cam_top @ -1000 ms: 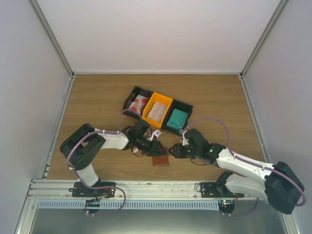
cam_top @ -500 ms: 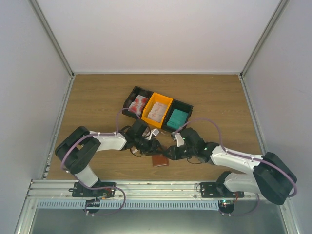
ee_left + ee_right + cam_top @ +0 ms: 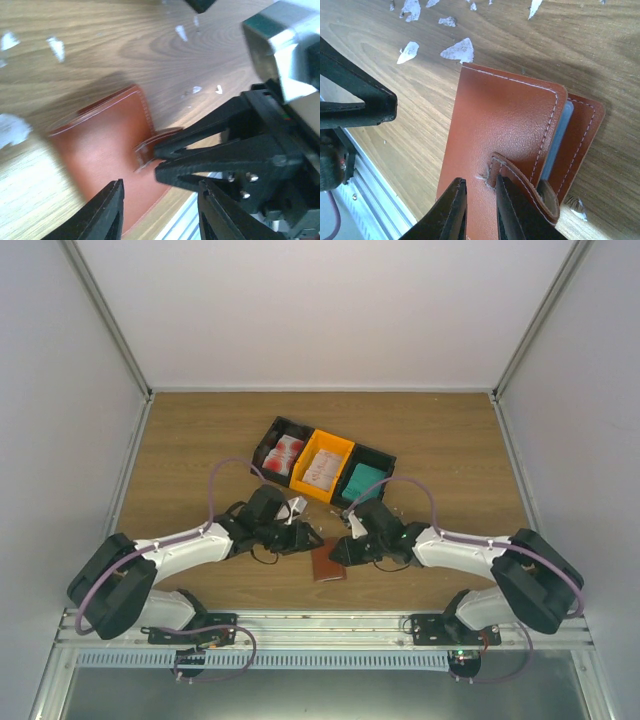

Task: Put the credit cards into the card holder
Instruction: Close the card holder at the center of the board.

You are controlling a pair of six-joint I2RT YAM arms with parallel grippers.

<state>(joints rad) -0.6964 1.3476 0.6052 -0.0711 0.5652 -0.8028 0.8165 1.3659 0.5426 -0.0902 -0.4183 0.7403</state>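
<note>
The card holder lies folded shut on the bench, low in the centre of the overhead view, near the front rail. The credit cards sit sorted in the trays further up the frame, apart from the holder, and neither arm carries one.

The right gripper is narrowed to a slit around the closure strap at the bottom of its own view, but is not pinching it. The left gripper is part open and holds nothing. It hangs by the holder's upper left edge, just beside the right arm's fingers.

The likeliest failure is that the strap pulls the whole holder along. Nothing pins the cover down, so a lift or tug on the tab could drag or tip the holder towards the rail instead of opening the flap.

A pinch could also turn out shallow, on the strap's edge only. The leather could slip free, and the flap would stay closed.

The two grippers are crowded together over one small object. If the left one closes or descends from here, it may strike the right fingers or trap the strap.

White scraps litter the bench in the upper part of the right wrist view. A sliding holder could ride over them.
</note>
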